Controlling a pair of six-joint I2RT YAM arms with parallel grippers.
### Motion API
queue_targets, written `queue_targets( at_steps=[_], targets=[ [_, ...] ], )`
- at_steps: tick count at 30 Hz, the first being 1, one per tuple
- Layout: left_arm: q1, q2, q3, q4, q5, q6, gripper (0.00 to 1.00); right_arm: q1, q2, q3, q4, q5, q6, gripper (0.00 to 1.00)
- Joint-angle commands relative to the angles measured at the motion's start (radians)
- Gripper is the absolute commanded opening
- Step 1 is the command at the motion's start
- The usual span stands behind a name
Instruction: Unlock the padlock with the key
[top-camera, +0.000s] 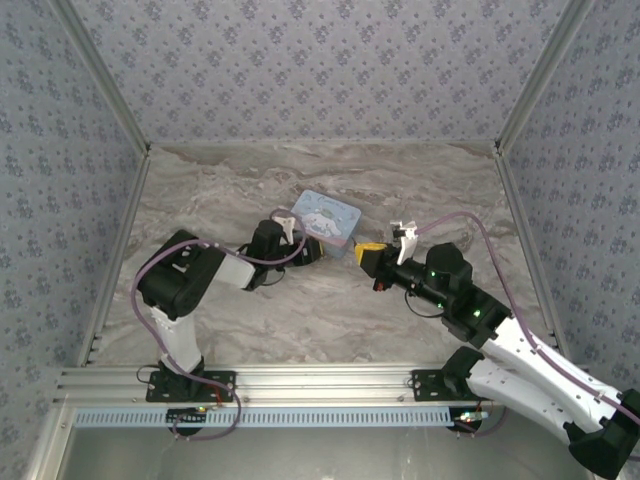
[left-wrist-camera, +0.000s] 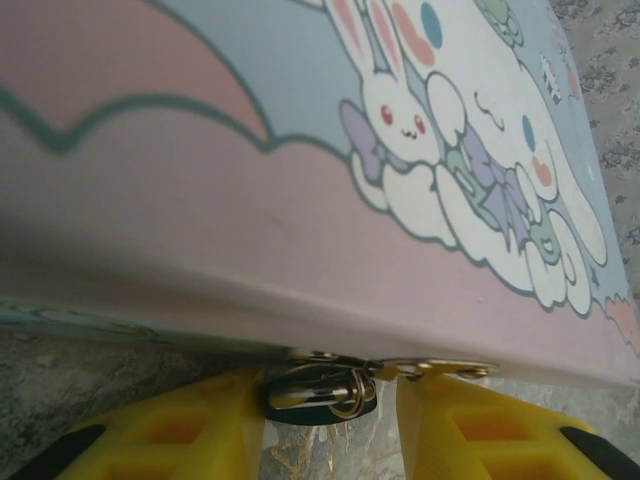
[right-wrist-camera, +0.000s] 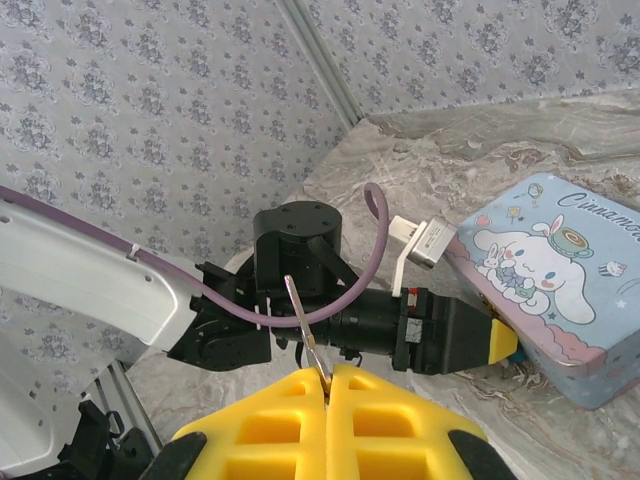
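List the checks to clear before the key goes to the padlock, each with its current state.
1. Key clamped in right fingers: ok.
2. Padlock between left fingers: ok.
3. Left fingers closed firmly on padlock: not ok, gap shows beside one finger.
4. Keyhole turned toward key: cannot tell.
5. Tin resting flat on table: not ok, tipped up on one edge.

The top camera looks down from above and behind the arm bases, with the tin (top-camera: 328, 222) centred on the worktop (top-camera: 300, 325). The left wrist camera sits right at the tin's edge, looking across its lid. The right wrist camera, over the right hand (right-wrist-camera: 326, 380), faces the tin from farther off. All three views share the tin.
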Motion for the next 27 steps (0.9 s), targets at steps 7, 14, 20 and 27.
queue_targets(
  at_steps=[7,14,20,27],
  targets=[
    [-0.012,0.042,0.04,-0.076,-0.04,-0.019,0.26,0.007,-0.007,-0.009,0.012,0.006,0.005,0.01],
    [-0.01,-0.013,0.018,-0.102,-0.065,0.011,0.23,0.008,0.009,-0.019,0.006,0.005,0.005,0.01],
    [0.01,-0.053,-0.039,-0.095,-0.078,0.014,0.23,0.007,0.024,-0.016,0.006,0.0,0.004,0.01],
    [0.019,-0.122,-0.072,-0.09,-0.035,-0.018,0.23,0.007,0.043,-0.034,-0.01,-0.006,-0.022,0.0]
  ],
)
